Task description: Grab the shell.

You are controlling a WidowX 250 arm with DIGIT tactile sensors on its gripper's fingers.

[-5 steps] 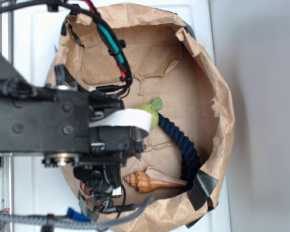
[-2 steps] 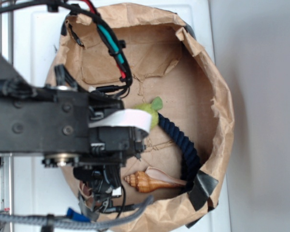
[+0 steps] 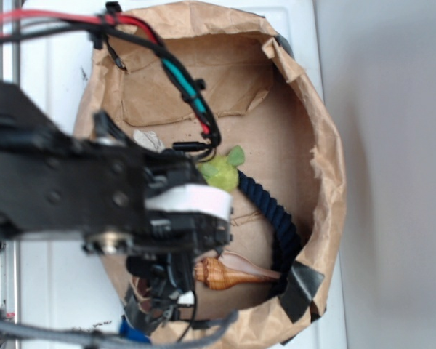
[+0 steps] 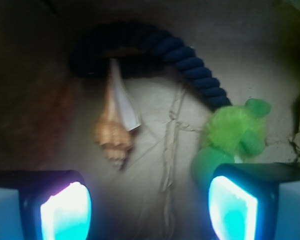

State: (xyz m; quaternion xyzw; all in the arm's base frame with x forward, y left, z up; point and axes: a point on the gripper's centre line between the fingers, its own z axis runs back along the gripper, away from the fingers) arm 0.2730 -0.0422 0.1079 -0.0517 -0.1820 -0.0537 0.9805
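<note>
Tool (image 4: 149, 210) is spread wide w/ nothing between its two glowing fingers (image 4: 65, 212), both at the bottom edge of the wrist view; it grips nothing. Taking the shell (image 4: 115, 127) as landmark: the tool sits short of the shell's fat spiral end, apart from it, no contact, and the shell lies off-centre, closer to the finger at the view's left than to the other one. Shell lies flat on the brown paper bag (image 3: 305, 116) floor, ribbed orange body toward the tool, pale lip and thin tail pointing away. Tail tip ends right at the dark blue rope (image 4: 190, 60), which curves past the far end of the shell and runs off to the side; touching or just short of it, can't tell. Green plush (image 4: 235, 132) is beside the shell on the far side of the paper crease, near the other finger, well clear of the shell itself. In the exterior view the arm hangs over the bag and covers part of the shell (image 3: 229, 273). Progress, as I judge it: approach underway, grasp not begun. Left to do: centre the fingers over the shell body, go down, close, lift. Risk looks like snagging rope at the tail end, so aiming at the ribbed mid-body seems safer.
</note>
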